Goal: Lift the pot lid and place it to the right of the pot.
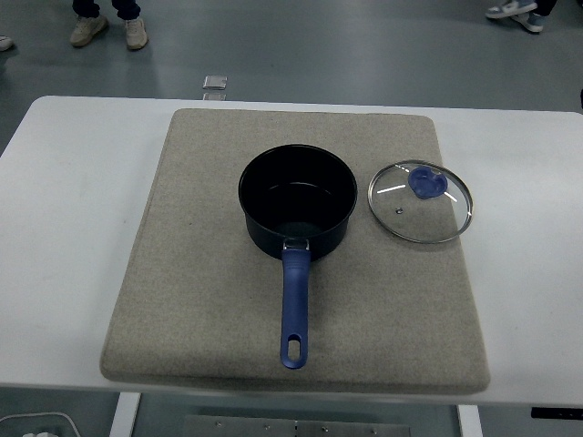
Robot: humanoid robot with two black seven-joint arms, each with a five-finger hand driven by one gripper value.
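Note:
A dark blue pot (297, 200) stands open in the middle of a beige mat (200, 300), its blue handle (293, 305) pointing toward the near edge. A round glass lid (420, 201) with a metal rim and a blue knob (427, 182) lies flat on the mat just to the right of the pot, apart from it. Neither of my hands shows in the head view.
The mat lies on a white table (73, 228). A small metal piece (214, 83) sits on the floor beyond the far edge. A person's shoes (109, 30) show at the top left, and other shoes (515, 11) at the top right.

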